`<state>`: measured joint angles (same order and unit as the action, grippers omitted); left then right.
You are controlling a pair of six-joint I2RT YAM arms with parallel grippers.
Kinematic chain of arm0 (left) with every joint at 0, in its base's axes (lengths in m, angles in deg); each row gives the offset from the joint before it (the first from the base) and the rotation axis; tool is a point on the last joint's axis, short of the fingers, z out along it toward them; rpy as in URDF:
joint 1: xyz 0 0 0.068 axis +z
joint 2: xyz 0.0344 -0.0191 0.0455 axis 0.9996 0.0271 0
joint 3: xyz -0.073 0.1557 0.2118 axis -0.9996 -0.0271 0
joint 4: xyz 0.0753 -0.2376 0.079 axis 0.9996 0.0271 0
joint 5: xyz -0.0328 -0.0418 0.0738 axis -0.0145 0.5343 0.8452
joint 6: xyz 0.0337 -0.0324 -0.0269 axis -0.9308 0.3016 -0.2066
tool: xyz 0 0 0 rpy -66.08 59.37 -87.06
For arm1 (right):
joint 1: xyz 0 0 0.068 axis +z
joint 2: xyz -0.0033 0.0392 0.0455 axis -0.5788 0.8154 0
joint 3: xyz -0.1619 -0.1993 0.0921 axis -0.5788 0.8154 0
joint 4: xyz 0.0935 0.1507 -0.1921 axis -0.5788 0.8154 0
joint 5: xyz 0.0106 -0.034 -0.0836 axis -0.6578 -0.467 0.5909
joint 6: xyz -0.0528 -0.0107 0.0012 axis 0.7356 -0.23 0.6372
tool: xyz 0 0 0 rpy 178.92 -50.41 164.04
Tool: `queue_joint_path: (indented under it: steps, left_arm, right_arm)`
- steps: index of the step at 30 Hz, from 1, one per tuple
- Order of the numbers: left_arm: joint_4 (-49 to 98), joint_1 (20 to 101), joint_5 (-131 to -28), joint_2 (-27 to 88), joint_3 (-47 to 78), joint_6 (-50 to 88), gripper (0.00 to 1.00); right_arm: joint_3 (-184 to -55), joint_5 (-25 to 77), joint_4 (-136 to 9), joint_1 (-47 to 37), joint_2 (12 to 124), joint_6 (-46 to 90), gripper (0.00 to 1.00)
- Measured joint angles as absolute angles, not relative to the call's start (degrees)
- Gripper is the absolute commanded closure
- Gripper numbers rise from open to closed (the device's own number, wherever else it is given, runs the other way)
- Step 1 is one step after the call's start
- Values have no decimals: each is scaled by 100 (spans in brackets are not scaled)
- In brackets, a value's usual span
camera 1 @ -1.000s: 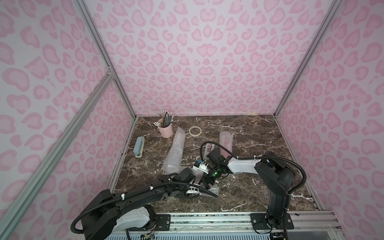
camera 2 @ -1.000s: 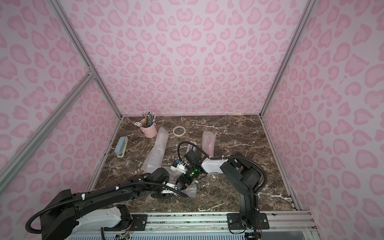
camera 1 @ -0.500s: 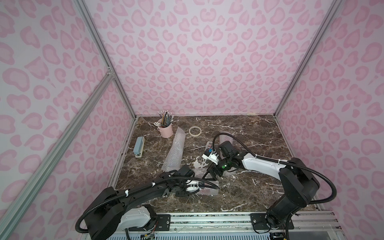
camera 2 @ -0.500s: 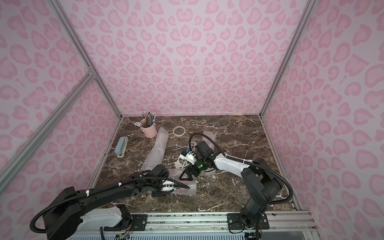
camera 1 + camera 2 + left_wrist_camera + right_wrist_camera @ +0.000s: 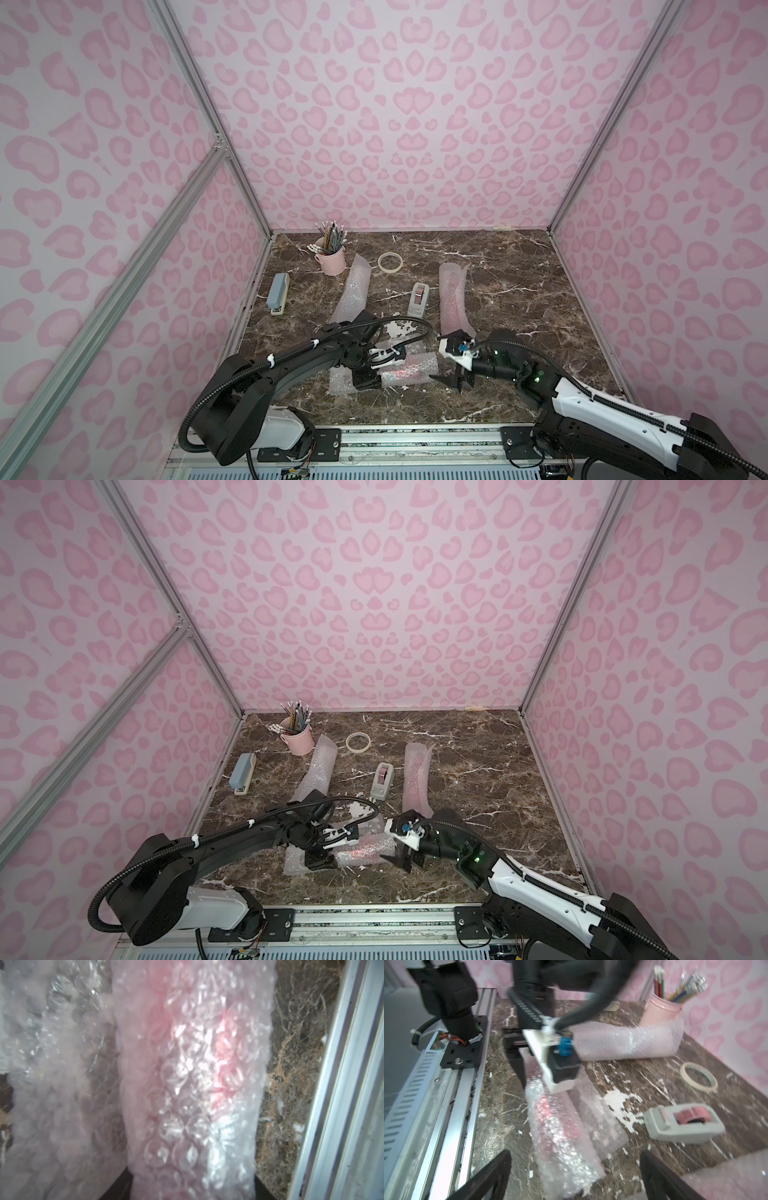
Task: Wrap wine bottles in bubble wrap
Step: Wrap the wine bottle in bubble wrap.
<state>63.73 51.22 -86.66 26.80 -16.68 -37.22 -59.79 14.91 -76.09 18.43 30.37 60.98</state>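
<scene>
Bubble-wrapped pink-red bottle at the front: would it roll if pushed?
Lying on its side as a round tube, the bubble-wrapped pink-red bottle would probably roll. Its loose clear flap spread on the brown marble tabletop likely brakes that. Its air bubbles probably squash under a squeeze.

The left arm [image 5: 291, 365] is black above a white base; the right arm [image 5: 602, 409] has white links, black joints and ribbed cables.

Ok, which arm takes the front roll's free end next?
Probably right: the right tool stands open just off the free end of the front roll; the left tool clamps its other half.
</scene>
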Motion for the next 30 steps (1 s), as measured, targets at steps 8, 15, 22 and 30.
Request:
queue_joint_path:
  steps: [8,15,22,30]
  left_arm:
    - [6716,5277,-9215,3382,-1220,-3422,43]
    - [6860,5288,-9429,3668,-1036,-3313,42]
    - [6871,5290,-9446,3640,-1036,-3210,40]
    - [6842,5316,-9420,3622,-977,-3134,38]
  right_arm:
    - [-5863,3386,-8482,3384,4248,7696,3]
    - [-6379,4230,-9415,3513,6036,8850,4]
    - [-6763,4420,-9926,3257,7017,9285,10]
    - [-7065,4252,-10239,3002,7574,9372,22]
